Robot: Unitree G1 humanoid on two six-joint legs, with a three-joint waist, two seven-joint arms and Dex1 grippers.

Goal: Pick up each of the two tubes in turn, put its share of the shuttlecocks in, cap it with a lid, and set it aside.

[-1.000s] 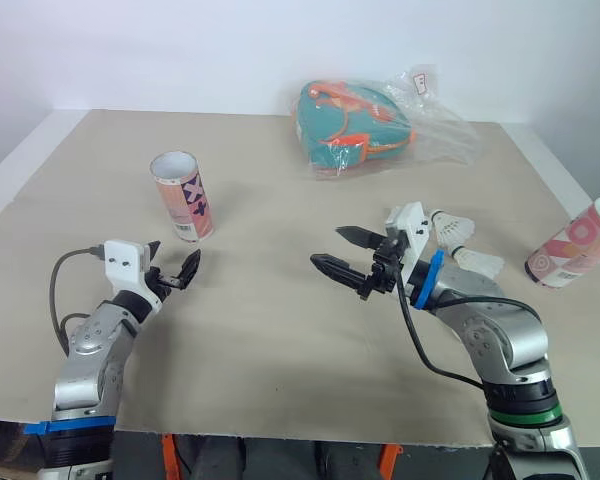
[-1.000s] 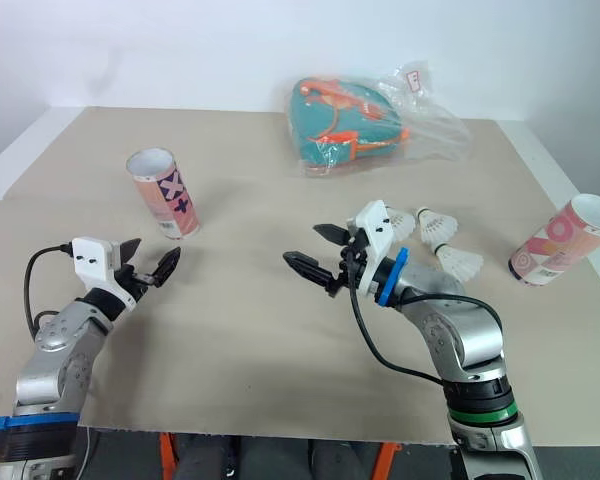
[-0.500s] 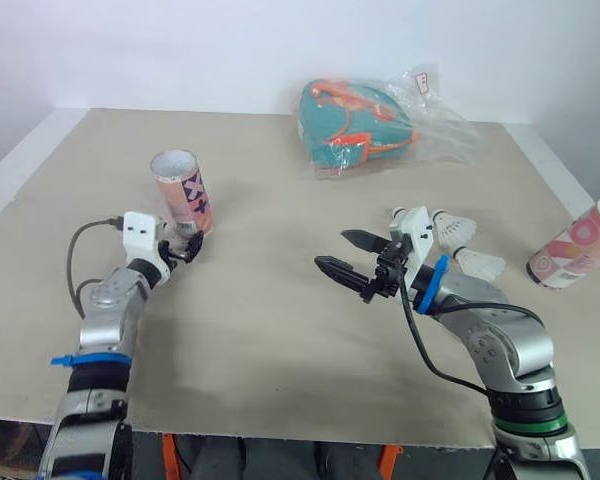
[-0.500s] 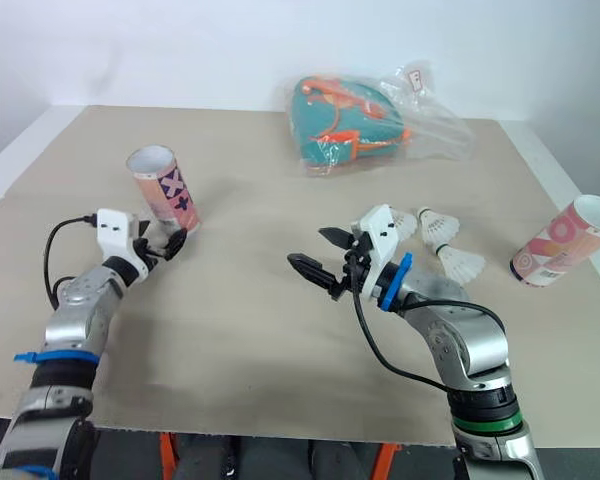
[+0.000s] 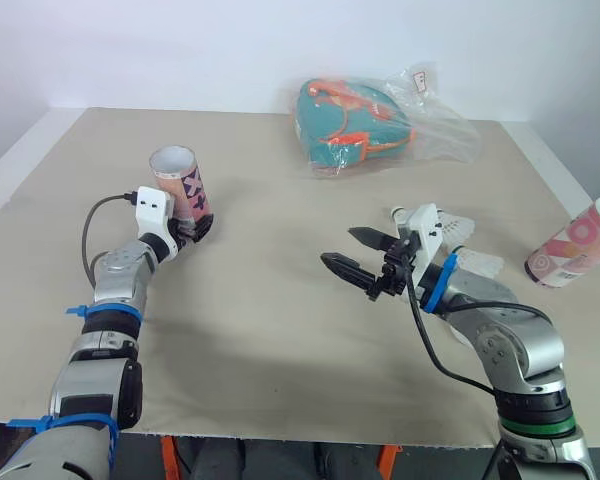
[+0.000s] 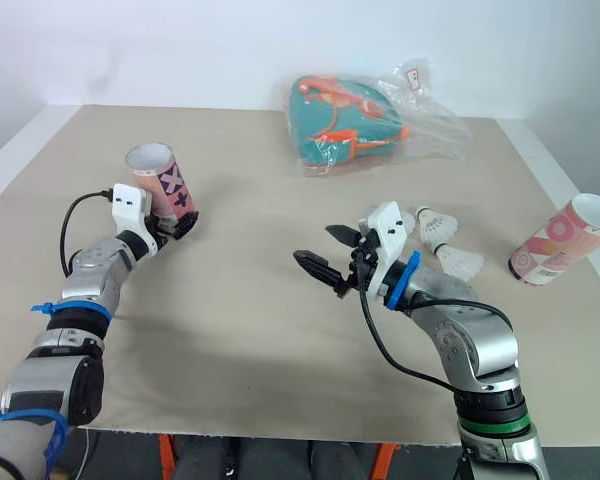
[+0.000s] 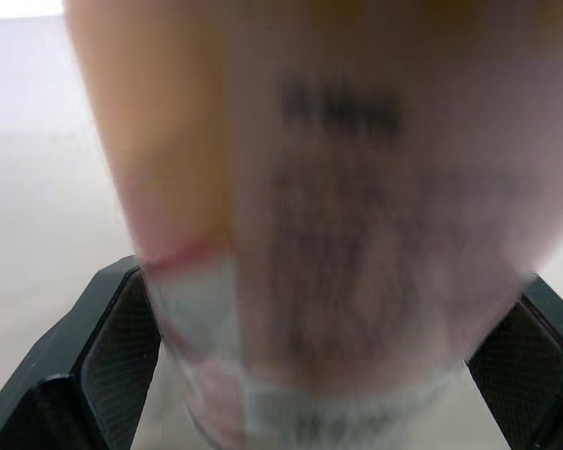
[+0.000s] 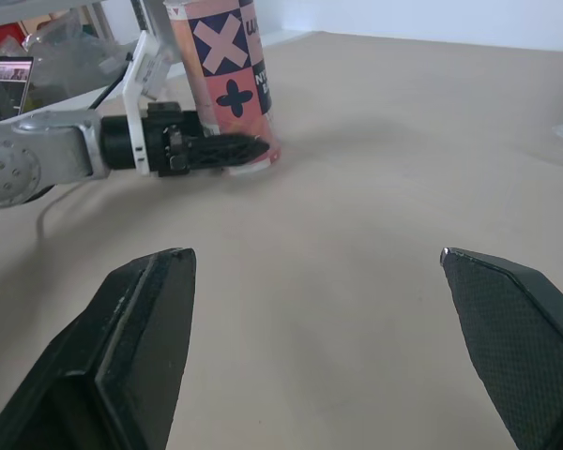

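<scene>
Now straddles the base of the upright, glossy printed tube (image 5: 180, 180), near the table's (image 5: 260, 330) left edge, with the left gripper (image 5: 190, 232), its cross-hatched black fingers (image 7: 122, 347) spread. Holds the right gripper (image 5: 338, 246) splayed and empty over bare matte board mid-table, white feathered shuttlecocks (image 5: 458, 228) just behind it.

My left arm (image 5: 120, 290) stretches forward and low, left gripper (image 5: 200, 229) level, fingers spread wide; my right arm (image 5: 500, 325) bends at the elbow, forearm turned inward, right gripper (image 5: 340, 247) held aloft, fingers likewise wide apart.
</scene>
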